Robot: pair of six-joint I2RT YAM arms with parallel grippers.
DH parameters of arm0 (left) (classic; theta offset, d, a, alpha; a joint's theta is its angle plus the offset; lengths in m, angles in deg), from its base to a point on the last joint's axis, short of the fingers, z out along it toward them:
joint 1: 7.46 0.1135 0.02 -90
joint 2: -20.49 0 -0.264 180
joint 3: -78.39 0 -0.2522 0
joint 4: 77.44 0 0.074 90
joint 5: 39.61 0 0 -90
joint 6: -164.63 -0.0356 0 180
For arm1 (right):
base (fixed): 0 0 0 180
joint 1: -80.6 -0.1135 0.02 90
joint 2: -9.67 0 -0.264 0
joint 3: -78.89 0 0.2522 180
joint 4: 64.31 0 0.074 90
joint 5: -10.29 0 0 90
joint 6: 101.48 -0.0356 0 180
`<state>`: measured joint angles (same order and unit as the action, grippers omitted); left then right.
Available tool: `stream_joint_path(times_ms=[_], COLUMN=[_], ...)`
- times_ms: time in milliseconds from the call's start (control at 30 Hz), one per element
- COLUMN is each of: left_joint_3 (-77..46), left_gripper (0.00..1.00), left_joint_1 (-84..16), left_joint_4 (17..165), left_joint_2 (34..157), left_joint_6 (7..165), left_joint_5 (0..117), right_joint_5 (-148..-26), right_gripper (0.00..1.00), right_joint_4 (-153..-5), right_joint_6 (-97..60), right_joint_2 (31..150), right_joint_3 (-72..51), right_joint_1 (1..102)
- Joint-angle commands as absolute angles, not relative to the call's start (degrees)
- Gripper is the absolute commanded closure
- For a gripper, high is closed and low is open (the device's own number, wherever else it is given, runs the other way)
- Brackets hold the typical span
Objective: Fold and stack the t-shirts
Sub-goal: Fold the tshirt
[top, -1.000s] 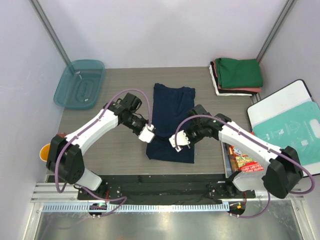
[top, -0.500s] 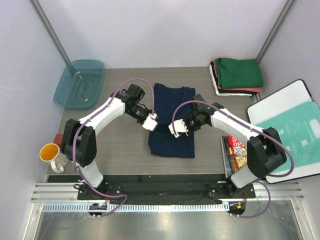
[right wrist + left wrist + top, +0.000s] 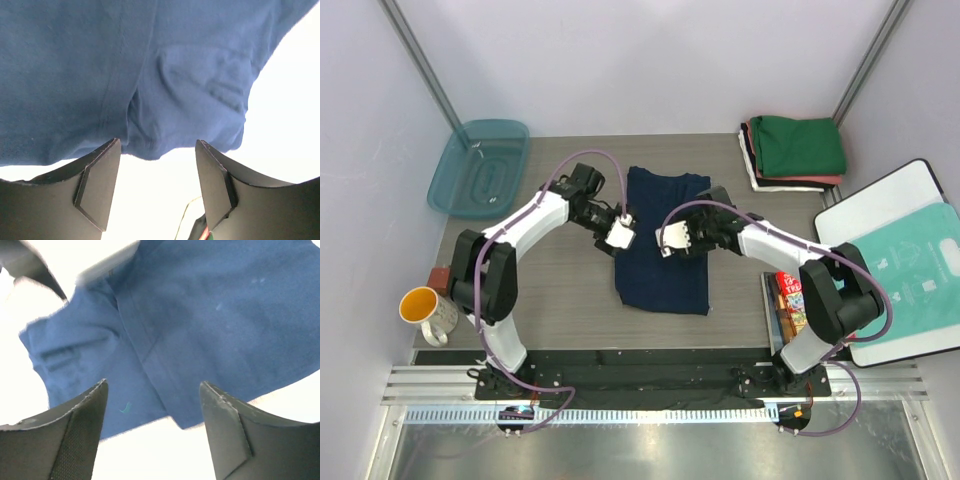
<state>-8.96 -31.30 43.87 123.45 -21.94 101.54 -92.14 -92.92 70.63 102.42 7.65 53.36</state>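
- Over the last second both grippers were seen to go from pinched shut to spread wide; the cloth they had been carrying was let go.
- In that time the left gripper (image 3: 618, 232) and right gripper (image 3: 672, 238) were brought from the near part of the navy t-shirt (image 3: 660, 280) up over its middle, away from the robot.
- The shirt's near edge was noted slightly farther from the arm bases than a second ago. This was judged to be a fold just laid and released.
- The navy t-shirt was left lying flat as a narrow dark strip at the centre of the table (image 3: 560, 290), well apart from the stack of folded t-shirts (image 3: 795, 150) at the far right corner, green on top.
- In the left wrist view the left gripper (image 3: 152, 390) was held just over the cloth, its fingers (image 3: 80, 440) apart and nothing between them; a sleeve (image 3: 75, 355) was seen lying below.
- In the right wrist view the same was recorded: right gripper (image 3: 158, 145) with fingers (image 3: 215, 185) apart and empty, the shirt (image 3: 75, 75) beneath.
- Both arms were reached inward, wrists turned toward each other across the shirt, roughly mirrored.
- Further folding and the move to the stack were judged still to be done.
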Motion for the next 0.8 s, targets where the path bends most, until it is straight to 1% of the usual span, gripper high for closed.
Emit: stream_joint_path(times_ms=[0, 67, 167, 200, 233, 333, 433, 500, 567, 700, 767], left_joint_3=[-13.7, -14.0, -14.7, -15.2, -16.2, -18.1, -19.7, -20.4, -21.5, -24.2, -24.7], left_gripper=[0.27, 0.27, 0.25, 0.24, 0.23, 0.24, 0.27, 0.27, 0.25, 0.21, 0.21], left_joint_1=[-30.4, -30.4, -30.4, -30.4, -30.4, -30.4, -30.4, -30.5, -30.5, -30.5, -30.6], left_joint_4=[55.5, 55.4, 54.6, 54.6, 54.6, 54.4, 53.1, 52.5, 50.5, 49.2, 49.2], left_joint_2=[117.8, 116.7, 115.1, 114.5, 113.9, 111.6, 109.9, 109.4, 109.0, 106.5, 105.0], left_joint_6=[-14.6, -14.2, -14.0, -14.3, -14.7, -14.7, -13.5, -12.4, -12.0, -12.2, -11.9], left_joint_5=[103.5, 102.9, 102.2, 101.7, 101.5, 100.5, 98.9, 97.8, 95.9, 94.3, 93.9], right_joint_5=[-87.1, -87.4, -90.6, -96.1, -98.9, -110.0, -118.3, -120.1, -122.2, -124.4, -124.5], right_gripper=[0.34, 0.34, 0.34, 0.34, 0.34, 0.35, 0.33, 0.31, 0.31, 0.32, 0.34], right_joint_4=[-80.4, -84.3, -93.3, -97.4, -105.1, -114.9, -116.7, -116.7, -118.0, -121.9, -122.3], right_joint_6=[65.9, 63.2, 51.5, 48.5, 42.0, 29.4, 25.1, 22.3, 21.6, 24.6, 25.3], right_joint_2=[96.3, 95.4, 95.9, 97.9, 99.2, 105.3, 106.7, 107.3, 109.5, 113.6, 115.2], right_joint_3=[11.1, 10.2, 5.2, 0.3, -2.3, -9.7, -9.1, -8.1, -8.1, -10.4, -11.0], right_joint_1=[53.4, 53.4, 54.8, 55.5, 57.7, 60.4, 62.2, 62.4, 63.2, 64.3, 64.6])
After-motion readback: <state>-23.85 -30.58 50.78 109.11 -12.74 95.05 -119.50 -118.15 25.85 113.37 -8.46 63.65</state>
